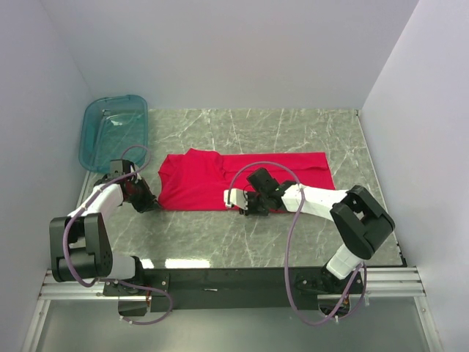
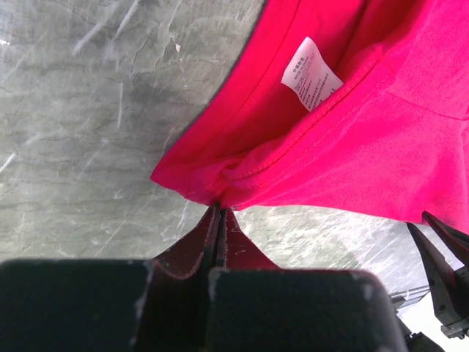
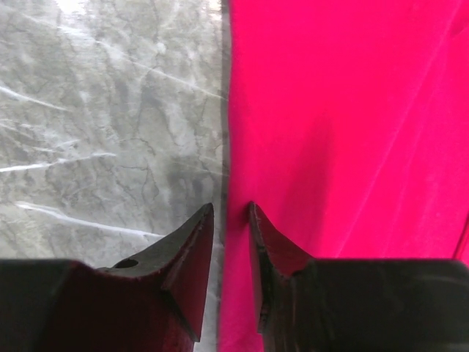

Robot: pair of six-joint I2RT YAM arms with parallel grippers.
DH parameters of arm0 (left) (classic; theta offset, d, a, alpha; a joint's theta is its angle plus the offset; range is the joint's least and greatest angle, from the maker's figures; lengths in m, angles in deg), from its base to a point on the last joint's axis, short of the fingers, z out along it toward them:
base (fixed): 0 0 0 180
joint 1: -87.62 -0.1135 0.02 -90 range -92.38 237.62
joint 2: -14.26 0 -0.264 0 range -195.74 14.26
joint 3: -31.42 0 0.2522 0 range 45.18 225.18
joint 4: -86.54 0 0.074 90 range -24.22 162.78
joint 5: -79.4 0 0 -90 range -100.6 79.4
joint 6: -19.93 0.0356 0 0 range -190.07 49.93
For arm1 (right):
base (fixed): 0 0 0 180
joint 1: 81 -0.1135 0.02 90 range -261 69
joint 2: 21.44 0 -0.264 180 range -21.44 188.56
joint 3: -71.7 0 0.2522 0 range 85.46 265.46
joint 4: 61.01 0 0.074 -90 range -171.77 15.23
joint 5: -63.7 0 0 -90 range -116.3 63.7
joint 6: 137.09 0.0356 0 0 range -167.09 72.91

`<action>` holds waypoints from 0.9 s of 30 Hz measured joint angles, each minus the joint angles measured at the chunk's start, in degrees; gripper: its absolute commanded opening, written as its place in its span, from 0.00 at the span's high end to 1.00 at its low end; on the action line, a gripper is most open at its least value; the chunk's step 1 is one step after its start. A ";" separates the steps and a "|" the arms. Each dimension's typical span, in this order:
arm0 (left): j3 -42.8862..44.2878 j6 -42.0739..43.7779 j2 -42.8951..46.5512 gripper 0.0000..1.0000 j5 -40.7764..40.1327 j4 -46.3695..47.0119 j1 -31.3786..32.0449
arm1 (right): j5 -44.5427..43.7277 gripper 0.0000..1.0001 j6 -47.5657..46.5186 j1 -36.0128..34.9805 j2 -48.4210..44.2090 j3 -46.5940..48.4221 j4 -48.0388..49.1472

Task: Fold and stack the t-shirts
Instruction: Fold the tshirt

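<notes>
The red t-shirt (image 1: 242, 180) lies partly folded into a long flat band across the middle of the marble table. My left gripper (image 1: 150, 202) is at its left near corner and is shut on the bunched cloth edge (image 2: 220, 207). The white neck label (image 2: 311, 73) shows just beyond it. My right gripper (image 1: 245, 209) is low at the shirt's near edge, around the middle. Its jaws stand a little apart (image 3: 231, 209) and straddle the hem, with the left finger over bare marble and the right finger over the red cloth (image 3: 330, 147).
A translucent teal tub (image 1: 113, 132) stands at the back left corner, beside the left wall. White walls close in the table on three sides. Bare marble (image 1: 293, 132) lies behind the shirt and in front of it (image 1: 220, 238).
</notes>
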 measured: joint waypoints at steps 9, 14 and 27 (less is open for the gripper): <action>0.11 -0.07 1.38 0.99 -0.61 -0.87 -0.35 | -2.54 0.80 0.61 -0.09 1.55 1.29 1.11; 0.11 -0.13 1.77 0.99 -0.59 -1.27 -0.92 | -2.99 1.00 0.85 -0.22 2.03 1.70 0.83; 0.13 -1.16 2.27 1.00 -2.38 -3.69 -2.29 | 5.64 1.00 -3.82 -4.72 -4.31 -0.96 -7.13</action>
